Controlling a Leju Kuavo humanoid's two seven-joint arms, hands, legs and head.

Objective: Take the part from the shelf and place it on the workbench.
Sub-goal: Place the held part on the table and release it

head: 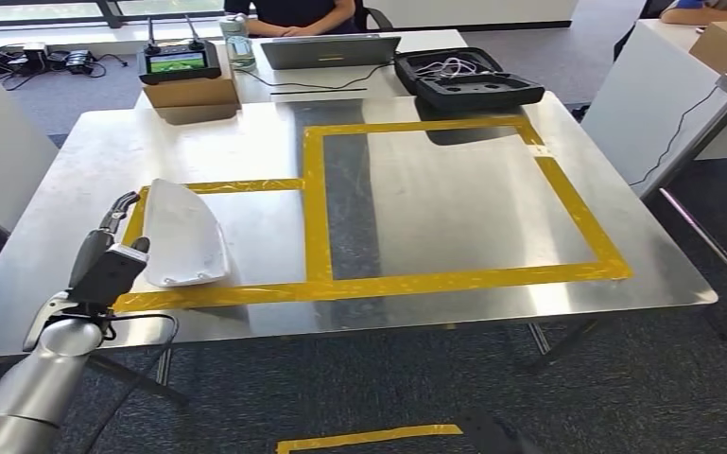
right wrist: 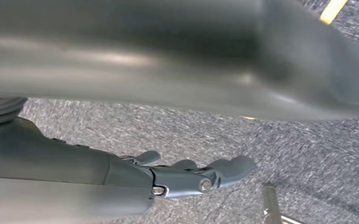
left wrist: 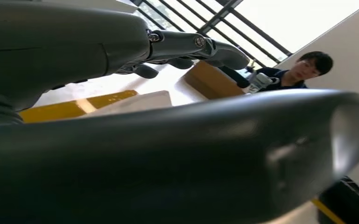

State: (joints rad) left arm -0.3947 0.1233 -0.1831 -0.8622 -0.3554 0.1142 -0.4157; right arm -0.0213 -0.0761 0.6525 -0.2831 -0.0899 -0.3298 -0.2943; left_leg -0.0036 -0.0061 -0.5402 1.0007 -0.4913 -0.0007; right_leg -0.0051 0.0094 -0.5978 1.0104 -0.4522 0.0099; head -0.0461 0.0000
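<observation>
The white curved part (head: 181, 236) lies flat on the steel workbench (head: 435, 208), inside the small yellow-taped box at its front left corner. My left hand (head: 109, 260) is at the part's left edge with the thumb against the rim and the fingers (head: 119, 208) stretched out alongside it. In the left wrist view the part (left wrist: 135, 101) shows between the thick thumb (left wrist: 177, 154) and the straight fingers (left wrist: 186, 46), which are not closed on it. My right hand (right wrist: 121, 172) hangs over grey carpet with its fingers apart and holds nothing.
A large yellow-taped square (head: 454, 199) covers the bench's middle and right. At the back stand a laptop (head: 329, 49), an open black case (head: 468, 78), a controller on a cardboard box (head: 181, 66) and a seated person (head: 293, 14). A white table (head: 652, 104) stands at the right.
</observation>
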